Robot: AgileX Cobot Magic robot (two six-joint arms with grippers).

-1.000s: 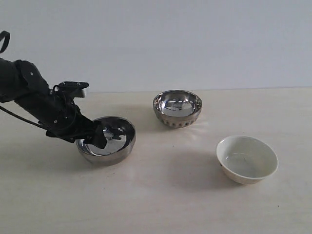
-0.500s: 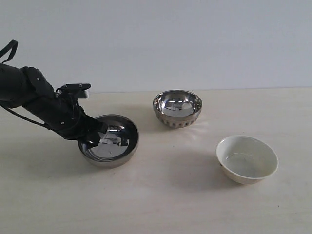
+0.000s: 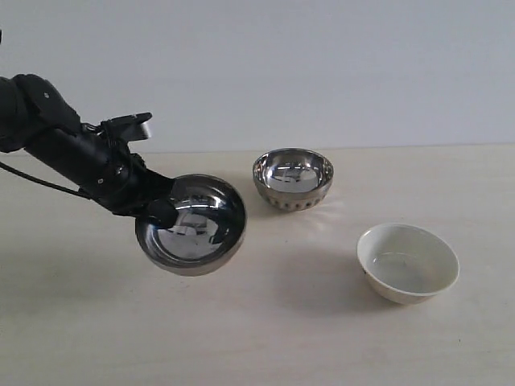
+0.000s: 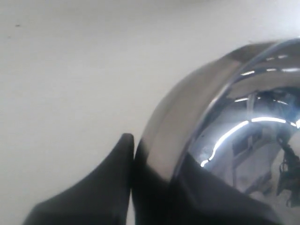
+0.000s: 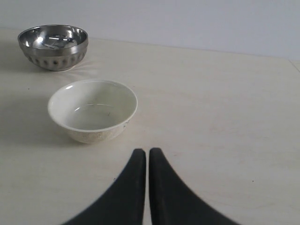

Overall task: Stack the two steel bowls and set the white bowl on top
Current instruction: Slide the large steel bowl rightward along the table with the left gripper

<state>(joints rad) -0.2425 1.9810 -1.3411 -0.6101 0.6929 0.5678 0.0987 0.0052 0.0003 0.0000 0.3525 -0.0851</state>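
Desk (image 3: 282, 338), three bowls, exterior view.
- Left: smooth steel bowl (image 3: 191, 225), tilted, above the desk, rim in the left claw (image 3: 157, 213).
- Centre, farther back: dotted steel bowl (image 3: 293, 178), upright on the desk.
- Right, nearer the front: white bowl (image 3: 408, 262), upright on the desk.
- All three apart.

Left arm (image 3: 68, 153) slants from the left edge down toward the centre. The left gripper (image 3: 161, 214) pinches the rim of the smooth steel bowl (image 3: 201, 229), one finger inside, one outside. Right gripper (image 5: 148, 154), visible only from its wrist, has its fingers pressed together, holding nothing.
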